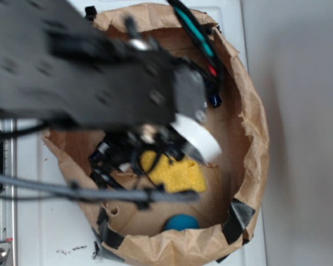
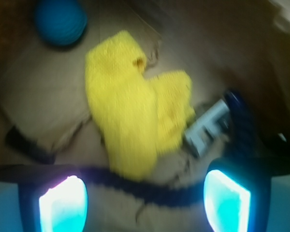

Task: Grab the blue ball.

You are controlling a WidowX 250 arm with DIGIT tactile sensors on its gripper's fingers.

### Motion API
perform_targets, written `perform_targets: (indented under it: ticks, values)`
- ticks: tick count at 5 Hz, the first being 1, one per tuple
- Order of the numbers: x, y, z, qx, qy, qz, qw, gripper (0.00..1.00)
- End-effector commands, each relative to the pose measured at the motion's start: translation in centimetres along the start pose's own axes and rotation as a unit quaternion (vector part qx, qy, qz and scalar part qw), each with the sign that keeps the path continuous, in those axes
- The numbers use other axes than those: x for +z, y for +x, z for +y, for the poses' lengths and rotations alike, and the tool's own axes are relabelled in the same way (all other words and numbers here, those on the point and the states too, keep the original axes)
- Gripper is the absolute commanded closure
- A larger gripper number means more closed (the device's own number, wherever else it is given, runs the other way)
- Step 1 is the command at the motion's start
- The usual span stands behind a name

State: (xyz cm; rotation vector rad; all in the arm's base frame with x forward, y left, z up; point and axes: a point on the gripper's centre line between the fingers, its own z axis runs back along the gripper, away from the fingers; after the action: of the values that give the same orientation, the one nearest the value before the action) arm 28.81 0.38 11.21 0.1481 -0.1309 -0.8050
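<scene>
While blue ball (image 1: 181,223) sits free at near rim inside paper bag (image 1: 254,144), grab not started. Yellow cloth (image 2: 135,121) lies between ball and gripper (image 2: 145,200). Jaws apart, empty. Reach, close left.

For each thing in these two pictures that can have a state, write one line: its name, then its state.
Ball: loose on the bag floor, not gripped.
Cloth: crumpled, lying beside the ball, apart from it.
Rope: stretched out across the floor, under the cloth's near edge.
Paper bag: open, rim rolled down and taped.
Gripper: open, empty, above the rope.
</scene>
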Motion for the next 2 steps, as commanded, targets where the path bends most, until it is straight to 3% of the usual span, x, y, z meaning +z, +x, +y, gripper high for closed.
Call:
perform_targets:
  ticks: [1,2]
  values:
    - [0.2,5.8,-2.4,-0.07,-0.03,-0.102,0.992,0.0]
    - [1.3,5.7,-3.3,-0.113,-0.055,-0.156,0.98,0.0]
